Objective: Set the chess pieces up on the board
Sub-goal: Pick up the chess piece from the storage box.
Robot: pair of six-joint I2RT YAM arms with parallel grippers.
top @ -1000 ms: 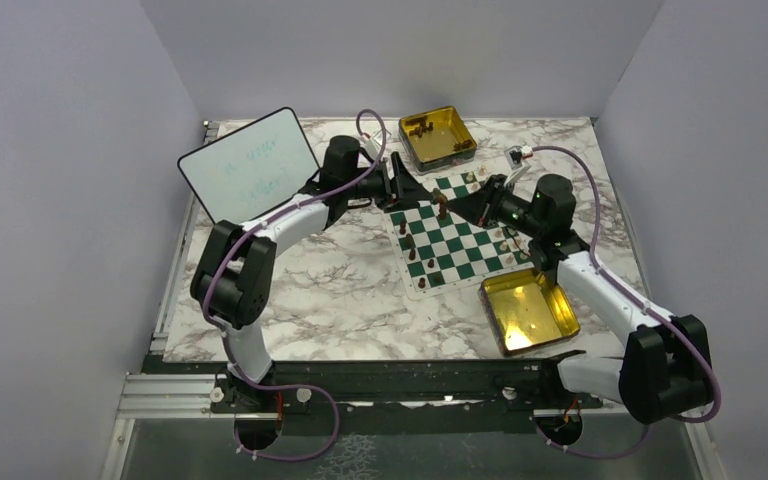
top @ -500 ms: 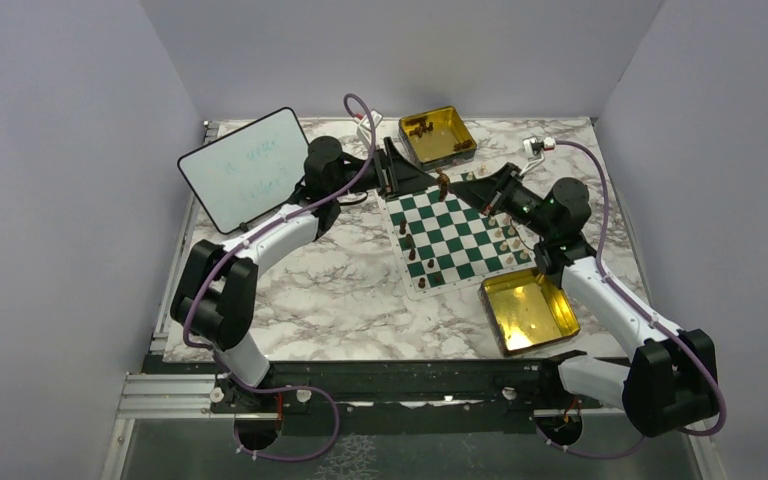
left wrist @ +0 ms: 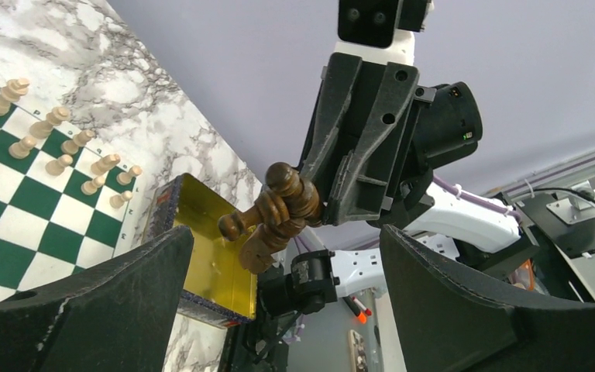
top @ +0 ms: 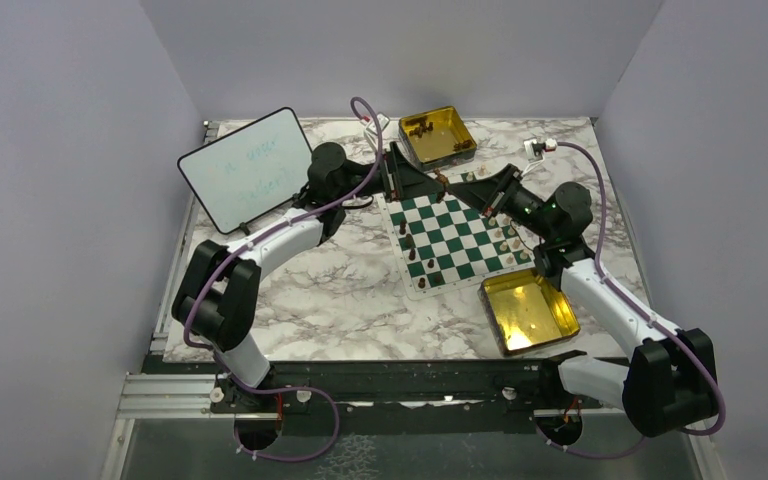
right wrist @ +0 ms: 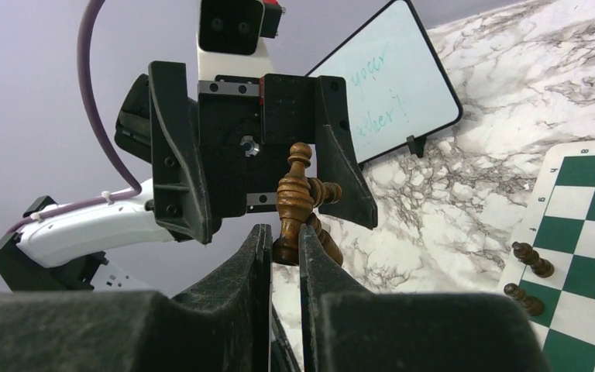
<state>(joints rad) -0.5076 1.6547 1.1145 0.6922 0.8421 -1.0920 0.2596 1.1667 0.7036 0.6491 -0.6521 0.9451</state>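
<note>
Both arms meet in the air over the far edge of the board (top: 450,250), just near-side of the far gold tin (top: 437,135).

My right fingers (right wrist: 285,240) are clenched on dark brown pieces (right wrist: 296,198). It is a clump, at least two. One stands upright with its ball top up and its base pinched between the tips; another sticks out crosswise behind it. I cannot tell whether there is a third. The clump is off the board, held up in the air.

My left fingers (left wrist: 287,232) are spread wide, released, grasping nothing. From the left wrist the clump sits in the gap between them and touches neither side. The two wrists face each other head-on.

The board, green and white squares with a white border, lies flat on the marble surface (top: 330,290), turned a little askew. Cream pieces (top: 505,240) stand in a group along its right edge. A few dark pieces (top: 405,235) stand along its left edge. The middle squares are bare.

The far gold tin has small dark pieces inside (top: 420,127). The near gold tin (top: 528,310) sits open just beside the board's near right corner. A whiteboard (top: 248,168) with faint green writing stands propped at far left, well apart from the board.
</note>
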